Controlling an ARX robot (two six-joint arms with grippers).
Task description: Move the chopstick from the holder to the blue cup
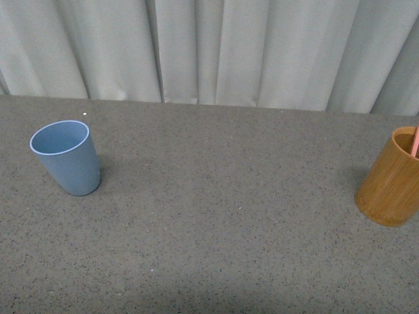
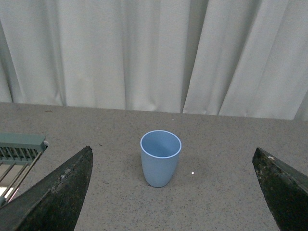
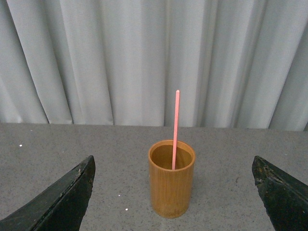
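The blue cup (image 1: pixel 67 157) stands upright and empty at the left of the table; it also shows in the left wrist view (image 2: pixel 160 157). The orange-brown holder (image 1: pixel 391 177) stands at the right edge of the front view and shows in the right wrist view (image 3: pixel 171 177). The pink chopstick (image 3: pixel 175 129) stands upright inside the holder, and only a short piece shows in the front view (image 1: pixel 416 142). My left gripper (image 2: pixel 173 192) is open and empty, short of the cup. My right gripper (image 3: pixel 173 192) is open and empty, short of the holder. Neither arm shows in the front view.
A pale grey curtain (image 1: pixel 209 49) hangs behind the grey speckled table (image 1: pixel 216 216). A green slatted rack (image 2: pixel 19 147) sits at the table's edge beside the left gripper in the left wrist view.
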